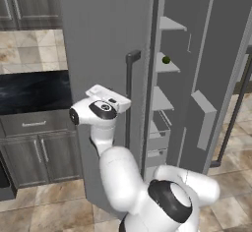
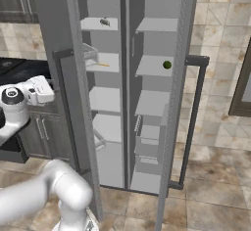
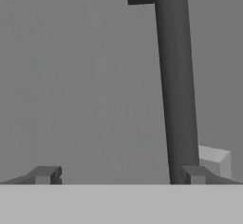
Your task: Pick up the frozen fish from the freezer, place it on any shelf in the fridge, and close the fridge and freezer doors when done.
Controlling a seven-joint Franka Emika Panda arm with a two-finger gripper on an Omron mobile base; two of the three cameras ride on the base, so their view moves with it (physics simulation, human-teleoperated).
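Both tall grey doors stand open. The frozen fish [image 2: 104, 22], tiny and dark, lies on the top shelf of the freezer [image 2: 100, 103], the narrower left compartment. An orange sliver [image 2: 103, 64] lies one shelf lower. A green ball [image 2: 167, 64] sits on a shelf in the fridge [image 2: 154, 103]. My gripper [image 3: 118, 175] is open and empty, facing the ribbed outer face of the freezer door [image 1: 98, 39]. Its right fingertip [image 3: 194, 173] is beside the dark bar handle [image 3: 173, 76]. The hand [image 1: 108, 97] hovers left of that handle [image 1: 130, 98], outside the compartment.
The fridge door [image 1: 216, 54] swings far right, with a bin [image 1: 204, 115] on its inner side and its handle [image 2: 196, 117] outward. Dark wood cabinets [image 1: 34, 152] and a black counter [image 1: 29, 91] stand at the left. Tiled floor [image 2: 215, 186] lies in front.
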